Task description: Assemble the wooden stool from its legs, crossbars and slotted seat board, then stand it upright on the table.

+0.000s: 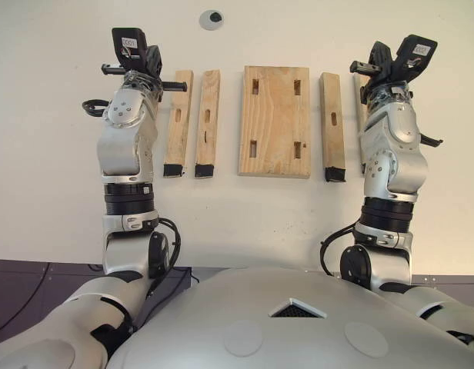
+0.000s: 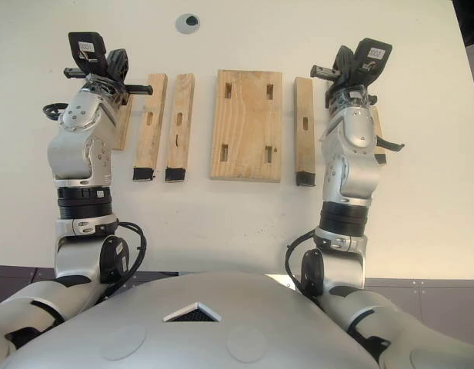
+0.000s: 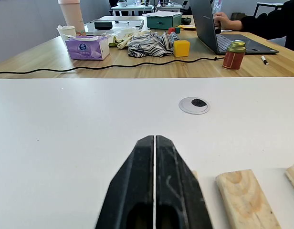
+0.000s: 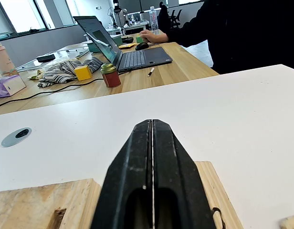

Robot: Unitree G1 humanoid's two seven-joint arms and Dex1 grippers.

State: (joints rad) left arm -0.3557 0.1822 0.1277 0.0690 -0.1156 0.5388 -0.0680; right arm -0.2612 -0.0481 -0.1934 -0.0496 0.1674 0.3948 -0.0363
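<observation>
A white table [image 1: 52,154] is carrying the whole kit, laid flat and unassembled. In the left eye view the slotted seat board [image 1: 275,121] is lying in the middle. The first left leg [image 1: 179,123] and second left leg [image 1: 208,123] are lying just beside each other on one side of it, and the right leg [image 1: 332,127] on the other.

In the right eye view a further wooden piece [image 2: 126,127] is showing behind the left arm. I cannot tell whether it is a leg or a crossbar.

In the left wrist view the left gripper [image 3: 155,143] is hovering over the table with its fingers pressed together, holding nothing.

In the right wrist view the right gripper [image 4: 152,126] is likewise pinched closed and empty, with slotted wood [image 4: 42,205] lying under it.

Nothing is being joined yet, so the step is probably a first pickup. The fingers should be spreading before either arm is descending. They should then be closing across a leg's narrow width, away from the slot, so the piece is staying level.
</observation>
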